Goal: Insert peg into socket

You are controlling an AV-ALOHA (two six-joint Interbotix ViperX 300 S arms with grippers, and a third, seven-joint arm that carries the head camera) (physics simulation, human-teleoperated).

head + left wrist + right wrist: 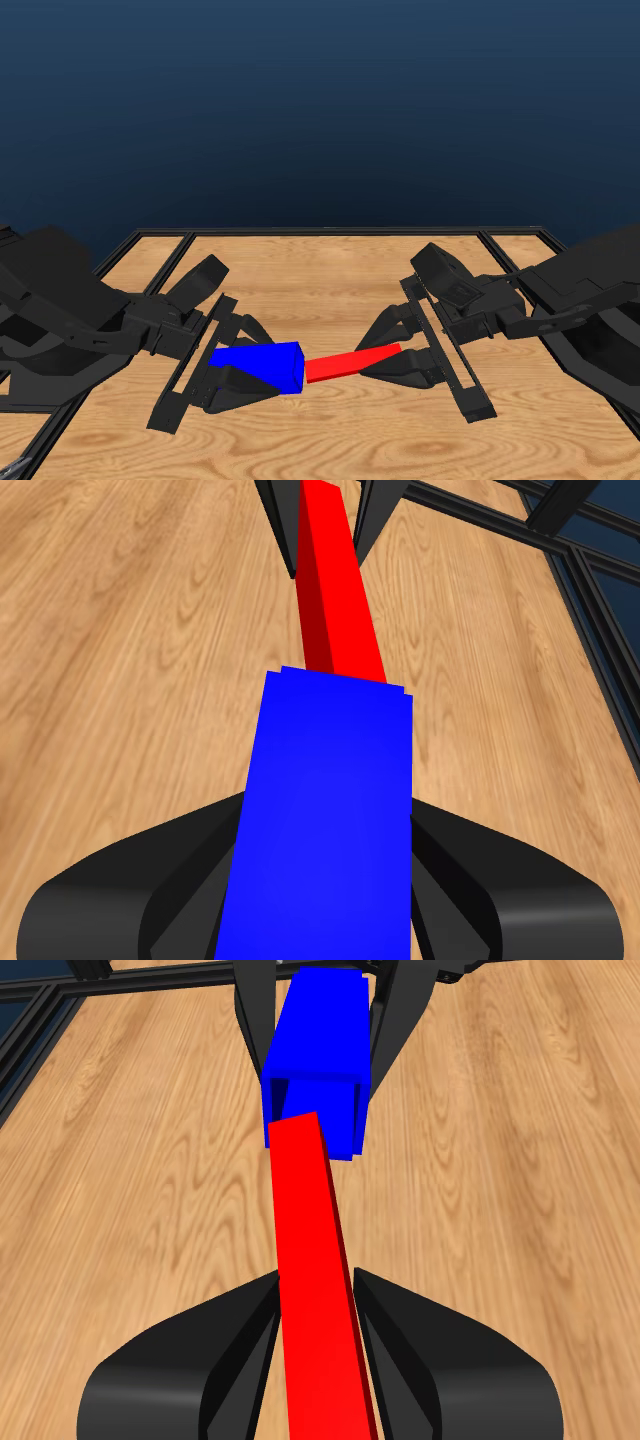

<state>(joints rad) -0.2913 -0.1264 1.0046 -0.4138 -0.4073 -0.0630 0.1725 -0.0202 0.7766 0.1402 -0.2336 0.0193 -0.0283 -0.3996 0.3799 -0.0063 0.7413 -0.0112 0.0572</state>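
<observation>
**Peg at the socket's mouth, both held above the table**

The peg [352,364] sits in my right gripper [402,362], jaws closed narrow against its two sides, as the right wrist view shows: the red stick [315,1280] runs out between my black fingers [235,1345] toward the socket [318,1050]. Its free end points left and slightly near, and reaches the socket's open right face. From the right wrist view the tip lies at the lower edge of the dark opening; whether it has gone inside I cannot tell. The left wrist view shows the peg [340,590] disappearing behind the socket's far edge.

The socket [262,364] is clamped in my left gripper [232,372], jaws pressed on its two sides, with the blue block [325,810] filling the gap between them. Its open end faces right toward the peg.

Both pieces hang over the middle of the wooden table [320,430], toward its near side, with the two grippers facing each other closely. A dark frame [330,232] runs along the table's far edge, well apart from the grippers. Nothing else lies between peg and socket.
</observation>
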